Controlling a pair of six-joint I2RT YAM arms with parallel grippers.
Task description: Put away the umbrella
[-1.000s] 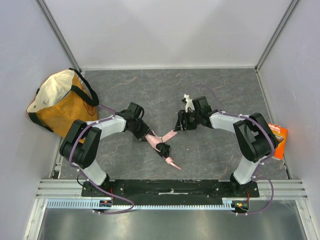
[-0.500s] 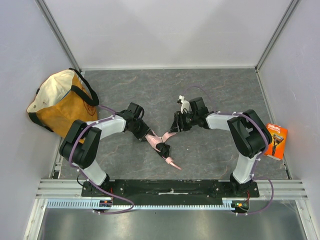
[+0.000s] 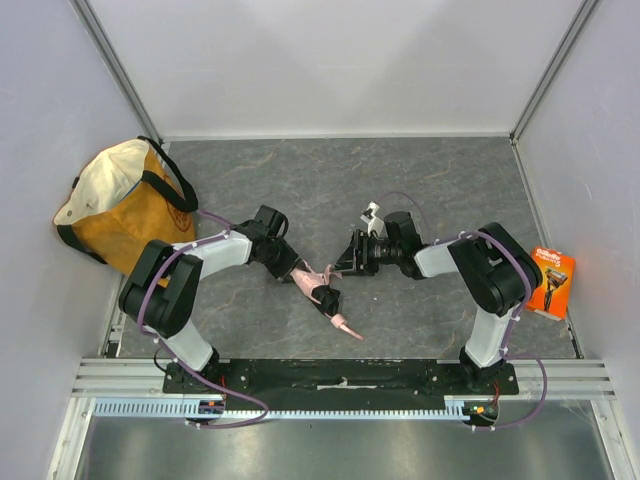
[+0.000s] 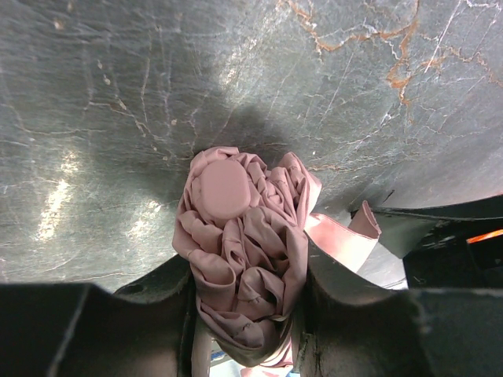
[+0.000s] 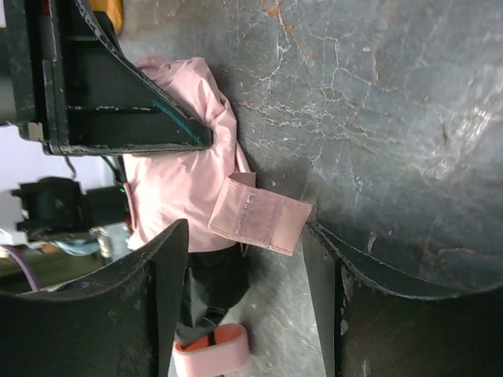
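The pale pink folded umbrella [image 3: 322, 293] lies on the grey table between the two arms, its black handle end [image 3: 332, 302] and pink wrist loop [image 3: 350, 328] pointing toward the near edge. My left gripper [image 3: 296, 270] is shut on the bunched canopy end; the left wrist view shows the umbrella fabric [image 4: 236, 228] pinched between both fingers of that left gripper [image 4: 247, 287]. My right gripper [image 5: 245, 236] is open and low over the table. The umbrella's strap tab [image 5: 259, 214] sticks out between its fingers, close to the right finger [image 5: 330, 283]. In the top view the right gripper [image 3: 347, 264] sits just right of the umbrella.
An orange-and-cream tote bag [image 3: 115, 205] stands at the far left against the wall. An orange box [image 3: 552, 280] lies at the right edge beside the right arm. White walls enclose the table on three sides.
The right gripper has moved left and nearer, over to the strap tab beside the umbrella, and its jaws narrowed and then widened. The left gripper and the umbrella have stayed put.
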